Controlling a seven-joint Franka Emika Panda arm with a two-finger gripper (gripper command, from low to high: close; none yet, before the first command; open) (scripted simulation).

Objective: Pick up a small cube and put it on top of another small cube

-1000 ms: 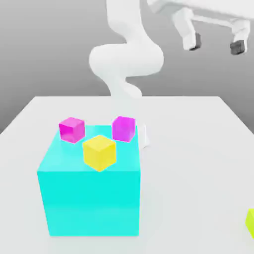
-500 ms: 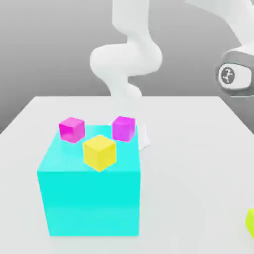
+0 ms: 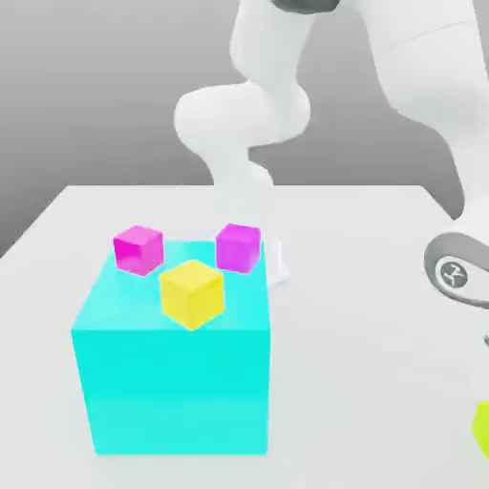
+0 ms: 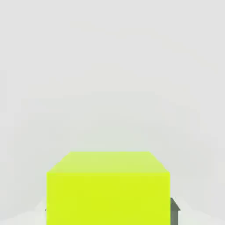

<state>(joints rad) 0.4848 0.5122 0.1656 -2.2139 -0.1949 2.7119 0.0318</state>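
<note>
White tabletop (image 3: 363, 287) under a grey backdrop carries the lime small cube (image 4: 107, 189) at its edge; gripper state unclear.

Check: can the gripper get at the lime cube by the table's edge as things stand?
Probably yes. The lime cube sits alone on bare table, at the exterior view's right, well apart from the large cyan cube. In the hand view it lies directly ahead with nothing between.

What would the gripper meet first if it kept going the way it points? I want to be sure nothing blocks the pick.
Probably the lime cube, sitting on the table straight ahead in the hand view; nothing visible lies between, though depth is unclear.
</note>
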